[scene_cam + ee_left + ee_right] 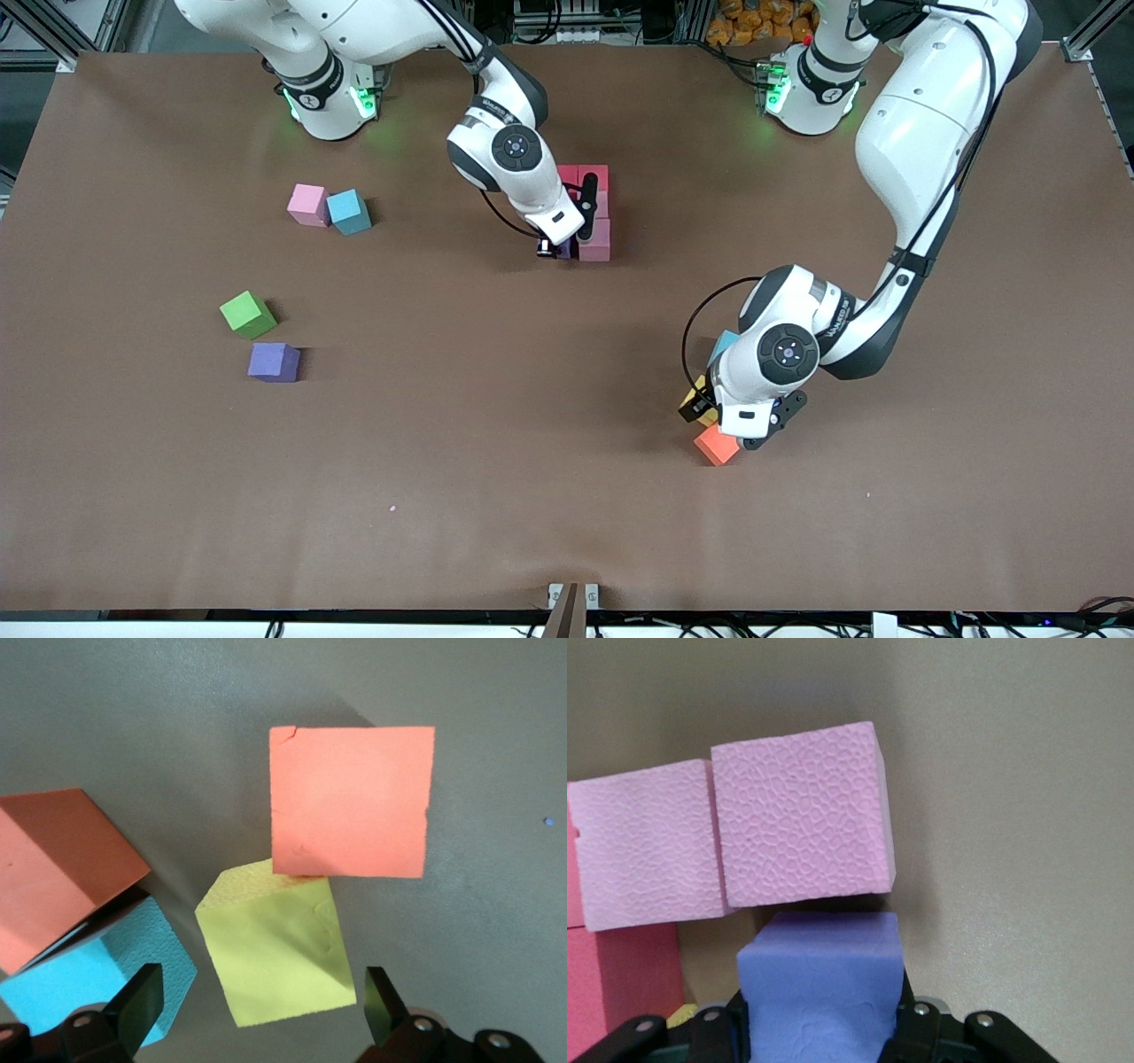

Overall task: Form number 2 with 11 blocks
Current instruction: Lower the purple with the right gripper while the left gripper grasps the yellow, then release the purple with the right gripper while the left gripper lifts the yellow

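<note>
The right hand (560, 246), in the upper middle of the front view, was clenched on a purple foam cube (819, 983). It held that cube low over the brown table (496, 461), touching or just short of the nearest pink foam cube (799, 826) of the partly built number 2 (592, 213). That figure was a short column of pink and red foam cubes lying at the top centre of the front view. In the right wrist view a second pink cube (642, 843) sat flush against the first, with a red cube (620, 979) beside it.

The left hand (742, 425), at the lower right of the front view, hung released, its fingers (383, 1003) spread wide. It hovered over a cluster of loose blocks well apart from the number 2. In the left wrist view, a yellow foam cube (279, 948) lay between the spread fingers, an orange foam cube (350, 802) touched it, and another orange cube (58, 868) leaned on a light blue foam cube (106, 970).

At the left of the front view, four more blocks lay in pairs: a pink cube (307, 205) touching a light blue cube (349, 212), and lower down a green foam cube (247, 315) near a purple cube (273, 361).
</note>
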`<state>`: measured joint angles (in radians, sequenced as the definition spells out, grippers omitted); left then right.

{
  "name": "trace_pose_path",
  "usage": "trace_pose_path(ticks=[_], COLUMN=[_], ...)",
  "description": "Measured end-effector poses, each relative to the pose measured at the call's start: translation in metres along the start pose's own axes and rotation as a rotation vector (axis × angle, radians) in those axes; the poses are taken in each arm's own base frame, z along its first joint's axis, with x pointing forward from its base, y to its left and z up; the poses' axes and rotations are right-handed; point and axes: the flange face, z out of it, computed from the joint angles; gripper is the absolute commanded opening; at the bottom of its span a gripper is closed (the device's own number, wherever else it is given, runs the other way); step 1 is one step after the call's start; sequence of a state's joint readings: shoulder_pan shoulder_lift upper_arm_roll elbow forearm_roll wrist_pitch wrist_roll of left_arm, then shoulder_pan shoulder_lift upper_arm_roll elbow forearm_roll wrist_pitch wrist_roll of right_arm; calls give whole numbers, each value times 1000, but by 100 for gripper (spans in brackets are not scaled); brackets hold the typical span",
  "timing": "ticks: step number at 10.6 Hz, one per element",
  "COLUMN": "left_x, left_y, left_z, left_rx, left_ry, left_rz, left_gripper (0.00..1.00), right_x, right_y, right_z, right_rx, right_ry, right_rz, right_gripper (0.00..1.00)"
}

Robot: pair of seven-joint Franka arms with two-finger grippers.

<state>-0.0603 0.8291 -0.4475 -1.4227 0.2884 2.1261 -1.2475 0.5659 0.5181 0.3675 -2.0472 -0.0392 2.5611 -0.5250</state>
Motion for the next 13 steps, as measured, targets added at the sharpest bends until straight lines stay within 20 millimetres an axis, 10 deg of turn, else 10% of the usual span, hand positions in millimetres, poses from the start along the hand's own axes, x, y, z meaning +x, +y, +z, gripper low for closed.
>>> trace_pose_path(ticks=[6, 13], left_x=[7, 7], left_y=[0, 1], left_z=[14, 23], left_rx=[-23, -37], left_ry=[2, -1], left_rz=[-9, -11], left_gripper=[99, 51], right_x=[7, 14], right_y=[-1, -9], right_z=[0, 2], right_rx=[-12, -29], right_ry=[2, -8], right_rz=[-24, -73], right_gripper=[35, 36])
